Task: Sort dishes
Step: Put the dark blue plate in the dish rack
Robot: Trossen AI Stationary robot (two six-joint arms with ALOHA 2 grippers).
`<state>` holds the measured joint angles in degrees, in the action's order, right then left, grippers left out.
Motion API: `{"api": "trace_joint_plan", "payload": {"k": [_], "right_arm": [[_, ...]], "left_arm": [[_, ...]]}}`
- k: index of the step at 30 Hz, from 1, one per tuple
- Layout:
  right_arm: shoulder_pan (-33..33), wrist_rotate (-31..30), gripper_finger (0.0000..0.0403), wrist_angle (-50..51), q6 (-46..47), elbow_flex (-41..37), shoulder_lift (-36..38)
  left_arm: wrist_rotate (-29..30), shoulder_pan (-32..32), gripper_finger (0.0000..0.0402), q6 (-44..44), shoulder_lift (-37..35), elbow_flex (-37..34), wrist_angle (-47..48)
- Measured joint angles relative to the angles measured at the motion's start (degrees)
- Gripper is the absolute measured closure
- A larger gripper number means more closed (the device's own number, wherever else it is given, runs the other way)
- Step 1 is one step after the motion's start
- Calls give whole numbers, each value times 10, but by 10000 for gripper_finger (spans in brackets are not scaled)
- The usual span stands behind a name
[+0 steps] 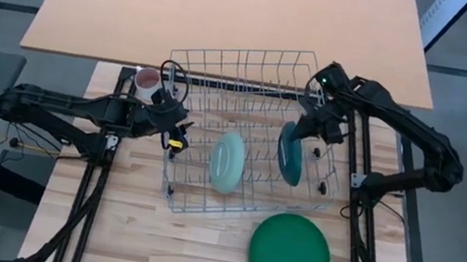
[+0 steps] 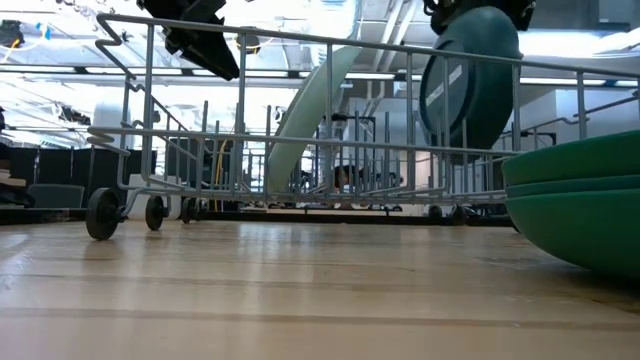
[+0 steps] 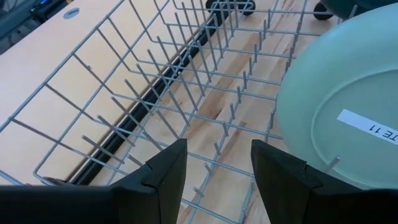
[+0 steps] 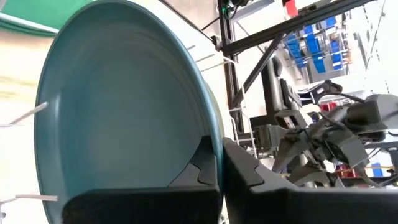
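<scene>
A wire dish rack (image 1: 252, 134) stands mid-table. A pale mint plate (image 1: 226, 163) leans on edge between the rack's tines (image 3: 348, 118). A dark teal plate (image 1: 291, 151) hangs on edge in the rack's right part, with my right gripper (image 1: 313, 132) shut on it. In the low view the teal plate (image 2: 470, 75) has its lower edge above the rack's floor. My left gripper (image 1: 178, 135) hovers open over the rack's left end (image 3: 217, 155), with only tines below it. Large dark green plates (image 1: 289, 256) lie stacked on the table near the rack's near right corner. My right gripper pinches the teal plate's upper rim (image 4: 210, 121) between its two fingers, one finger (image 4: 202, 165) on the hollow face and the other behind it. The fingers come slanting down from above. The plate hangs upright on edge below them, clear of the rack's floor.
A pinkish-white mug (image 1: 145, 82) stands by the rack's far left corner, next to my left arm. The green stack (image 2: 580, 200) fills the near right. A large tan desk (image 1: 232, 18) lies beyond the rack. Bare wood shows at the near left.
</scene>
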<state>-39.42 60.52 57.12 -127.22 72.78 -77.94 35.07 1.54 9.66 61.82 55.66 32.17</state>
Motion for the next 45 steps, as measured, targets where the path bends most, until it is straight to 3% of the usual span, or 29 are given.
{"api": "trace_joint_plan", "payload": {"k": [13,29,45], "right_arm": [[-16,-5,393,9,83,0,-18],[-22,-63,373,7,222,0,-1],[-28,-122,370,7,270,0,-1]], "left_arm": [[-2,0,229,-1,0,0,1],[-3,0,229,6,0,0,0],[-3,0,229,4,0,0,0]]}}
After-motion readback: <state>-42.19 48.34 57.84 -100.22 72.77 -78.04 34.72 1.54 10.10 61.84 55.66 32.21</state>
